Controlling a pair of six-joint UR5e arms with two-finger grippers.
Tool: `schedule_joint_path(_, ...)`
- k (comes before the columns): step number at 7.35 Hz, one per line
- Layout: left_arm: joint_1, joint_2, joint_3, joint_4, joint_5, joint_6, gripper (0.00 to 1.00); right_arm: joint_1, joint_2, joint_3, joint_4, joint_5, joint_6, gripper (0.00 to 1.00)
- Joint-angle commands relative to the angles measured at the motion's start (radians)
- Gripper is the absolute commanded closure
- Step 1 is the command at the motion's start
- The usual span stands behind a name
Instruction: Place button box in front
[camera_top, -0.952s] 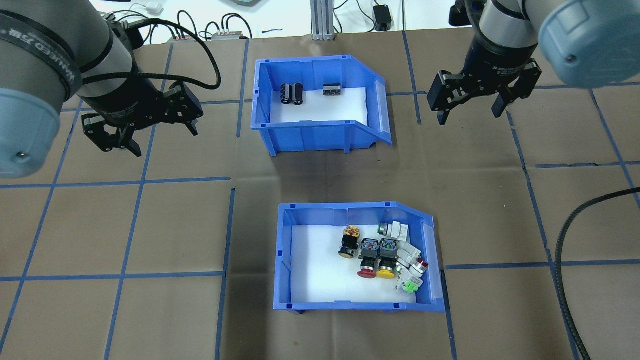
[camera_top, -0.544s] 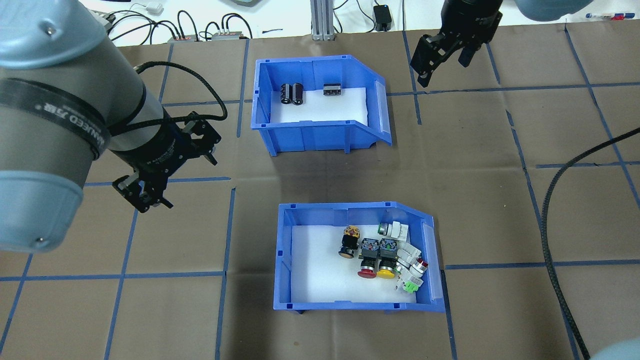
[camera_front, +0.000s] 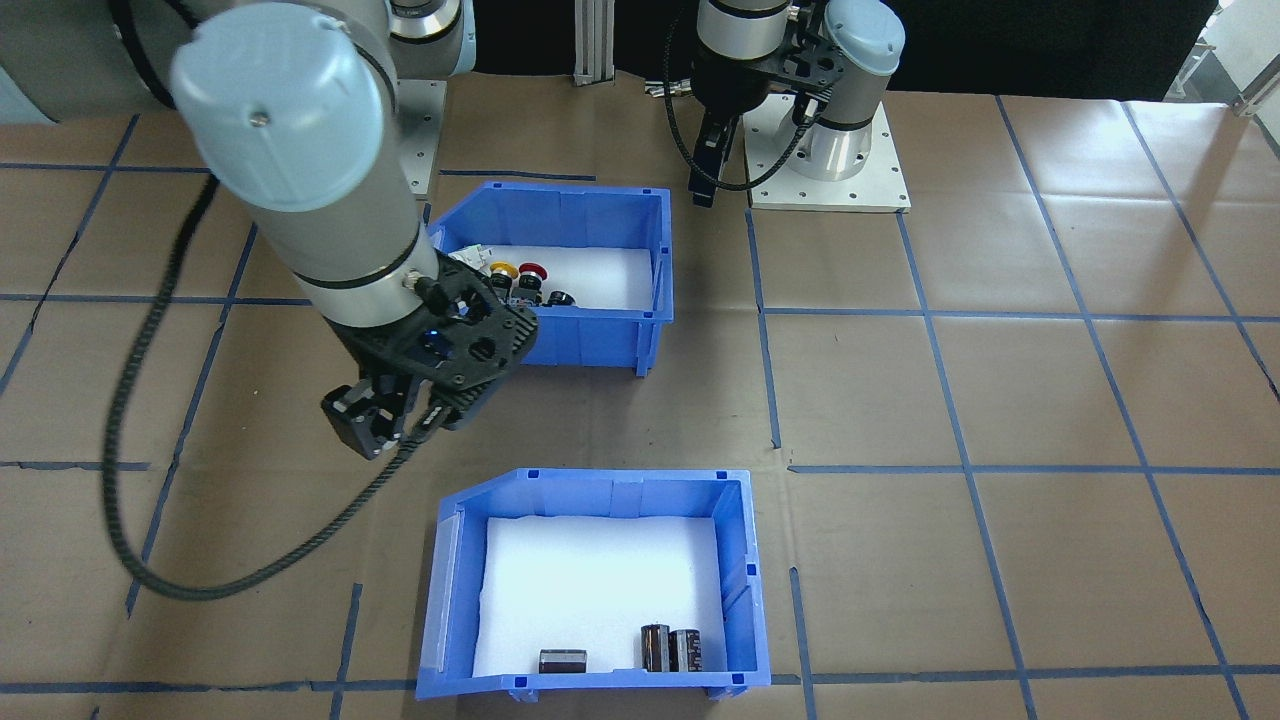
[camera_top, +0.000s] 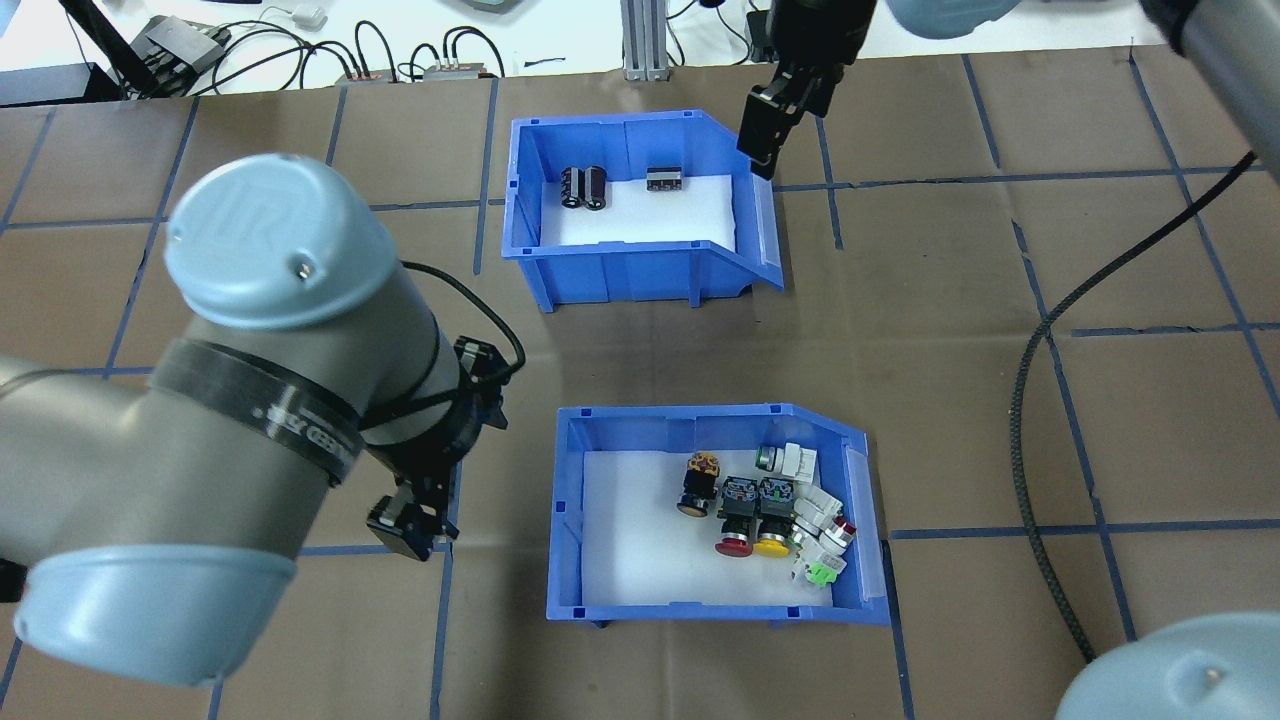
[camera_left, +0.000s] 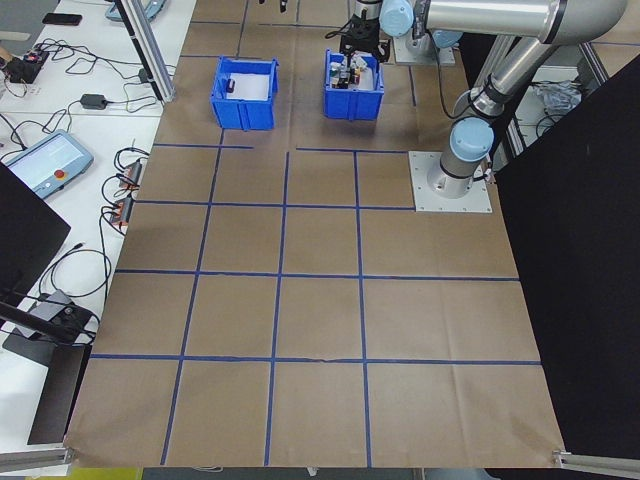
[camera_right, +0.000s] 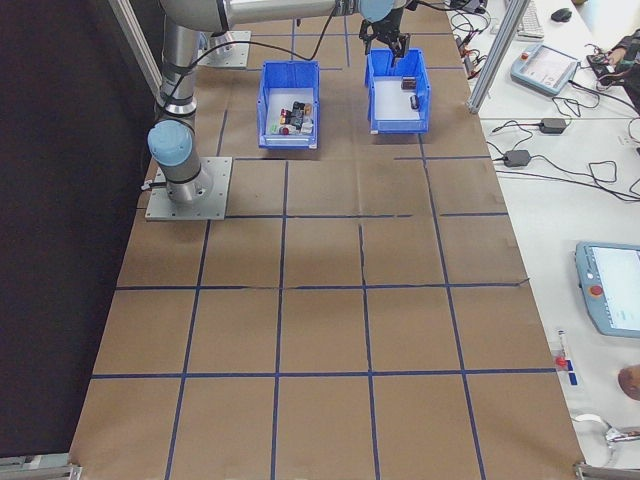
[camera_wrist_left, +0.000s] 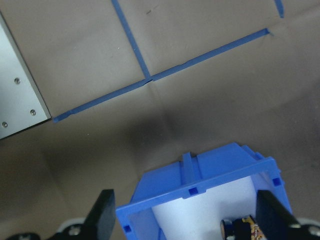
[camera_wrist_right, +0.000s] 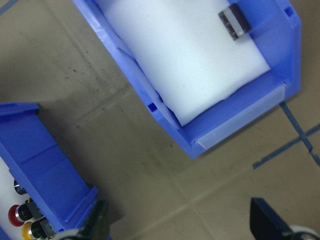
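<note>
Step in hand: approach; neither arm has hold of a bin yet
Button box (camera_top: 715, 515): blue bin with white foam liner, resting on the tabletop (camera_top: 1000, 400) on the robot's side, untouched, switches gathered toward its sloped open end
Second bin (camera_top: 635, 205): identical blue bin on the far side of the tabletop, well apart from the button box
Left gripper (camera_top: 410, 520): high over the tabletop just beside the button box's closed end wall; in the left wrist view its fingers (camera_wrist_left: 102, 215) are spread, released, not yet straddling that wall
Right gripper (camera_top: 765, 135): above the sloped end of the second bin; in the right wrist view both fingers stand wide apart, released, nothing between them
Next move, judged: left gripper lowers over the end wall and clenches on it; the two bins probably have to exchange places
Count, bins: two
Count, dark parts in second bin: three
Count, switches: about eight; the heap overlaps, exact number unclear
</note>
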Motion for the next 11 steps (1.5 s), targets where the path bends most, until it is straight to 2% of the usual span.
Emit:
schedule_joint_path(1, -0.103, -0.013, -0.066, 0.040, -0.012, -0.190, 0.04, 0.118, 0.038, 0.000, -0.016, -0.002, -0.141, 0.00)
schedule_joint_path(2, -0.110, -0.019, -0.101, 0.128, -0.081, -0.187, 0.04, 0.144, 0.077, -0.003, -0.082, -0.019, -0.239, 0.00)
schedule_joint_path(3, -0.124, -0.020, -0.147, 0.184, -0.107, -0.184, 0.04, 0.158, 0.091, -0.003, -0.178, -0.075, -0.270, 0.00)
schedule_joint_path(5, -0.176, -0.025, -0.250, 0.416, -0.111, -0.222, 0.02, 0.165, 0.130, -0.003, -0.207, -0.080, -0.309, 0.00)
schedule_joint_path(7, -0.187, -0.049, -0.266, 0.453, -0.114, -0.299, 0.01, 0.200, 0.173, 0.001, -0.207, -0.071, -0.304, 0.00)
schedule_joint_path(8, -0.199, -0.049, -0.266, 0.450, -0.176, -0.343, 0.01, 0.239, 0.211, 0.001, -0.211, -0.080, -0.298, 0.00)
schedule_joint_path(9, -0.215, -0.063, -0.266, 0.450, -0.193, -0.376, 0.01, 0.247, 0.234, 0.012, -0.265, -0.080, -0.303, 0.00)
schedule_joint_path(11, -0.228, -0.111, -0.264, 0.476, -0.193, -0.416, 0.01, 0.246, 0.259, 0.036, -0.344, -0.080, -0.303, 0.00)
